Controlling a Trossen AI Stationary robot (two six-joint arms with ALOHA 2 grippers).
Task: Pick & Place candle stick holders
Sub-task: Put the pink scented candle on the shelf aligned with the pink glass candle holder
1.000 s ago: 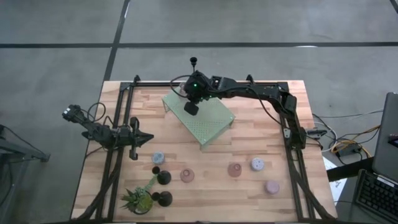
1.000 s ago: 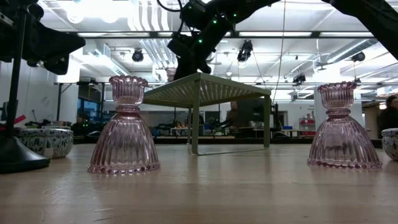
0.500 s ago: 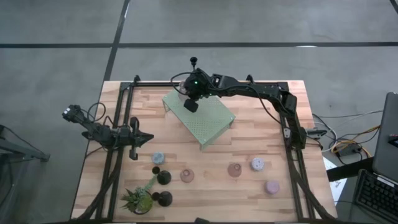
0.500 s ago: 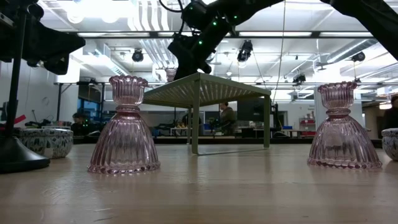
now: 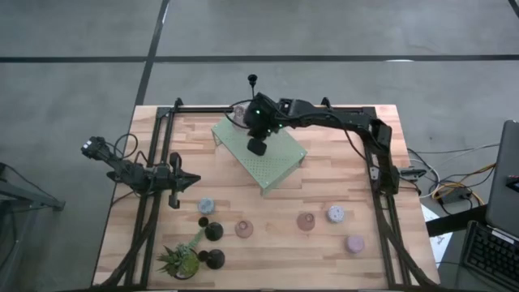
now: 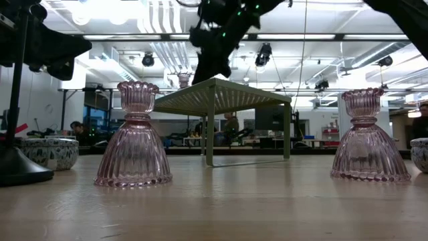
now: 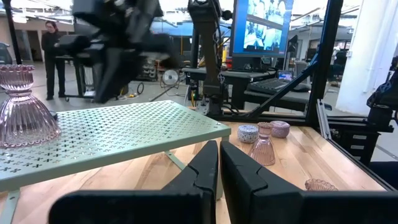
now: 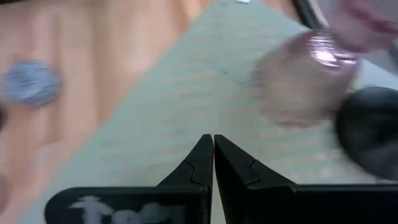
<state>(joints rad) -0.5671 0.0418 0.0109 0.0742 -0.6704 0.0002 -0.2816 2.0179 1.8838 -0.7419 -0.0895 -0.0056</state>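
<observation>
A: Right gripper (image 5: 257, 147)?

B: Above the green perforated stand (image 5: 272, 162), over its far-left part, far middle of the table (image 5: 340, 182). Fingers (image 8: 200, 163) pressed together, nothing between them. The arm reaches in from the right side.

A: Any holder close to it?

B: One pink glass holder (image 7: 23, 102) stands upright on the stand's top near its far-left corner, just beside the gripper. In the right wrist view it is a pink blur (image 8: 301, 78) next to a dark round shape (image 8: 370, 134) I cannot identify.

A: Left gripper (image 5: 188, 183)?

B: Left side of the table, raised above it, well apart from the stand. Fingers (image 7: 205, 168) closed on each other, holding nothing.

A: The rest of the holders?

B: Along the near side. On the left: a pale blue-grey cup (image 5: 207, 205), then two black holders (image 5: 212, 231) (image 5: 215, 259) beside a spiky green potted plant (image 5: 180, 259), and a pink one (image 5: 244, 229) right of them. On the right: a pink holder (image 5: 306, 221), a pale patterned cup (image 5: 335, 214) just beside it, and a pink cup (image 5: 354, 243) nearer and farther right. All stand on the wood, apart from one another.

A: Low view?

B: Two ribbed pink glass holders upright, one left (image 6: 134, 137), one right (image 6: 369, 137), with the stand (image 6: 221, 97) behind and between them. People show in the room beyond.
</observation>
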